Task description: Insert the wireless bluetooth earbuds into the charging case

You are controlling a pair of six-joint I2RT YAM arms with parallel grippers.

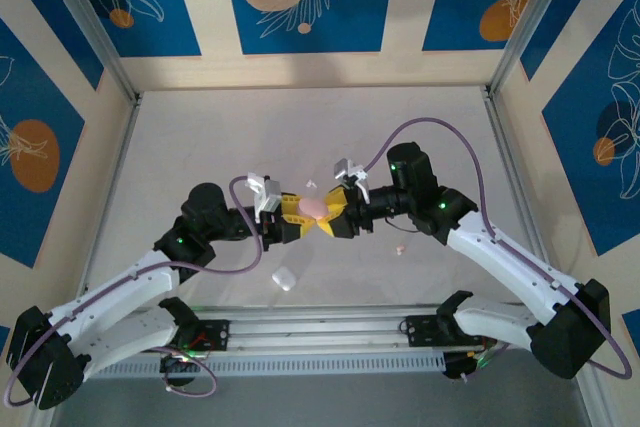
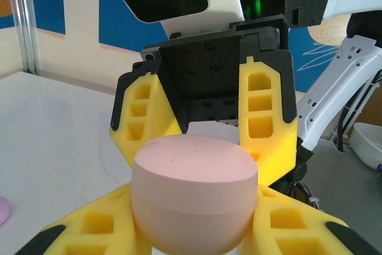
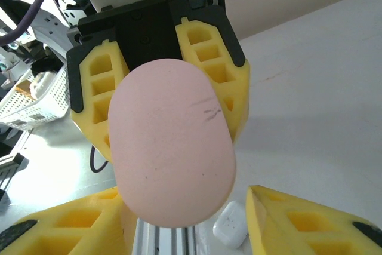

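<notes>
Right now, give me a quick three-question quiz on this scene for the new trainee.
1. True or false: the pink case lies flat on the table.
2. Whose fingers clamp the pink case? A) left gripper B) right gripper C) neither
3. What colour is the small case lying on the table near the arm bases?
Key: 1. False: it is held up off the table, where the two grippers meet. 2. A: the right gripper's fingers stand apart from it. 3. White.
</notes>
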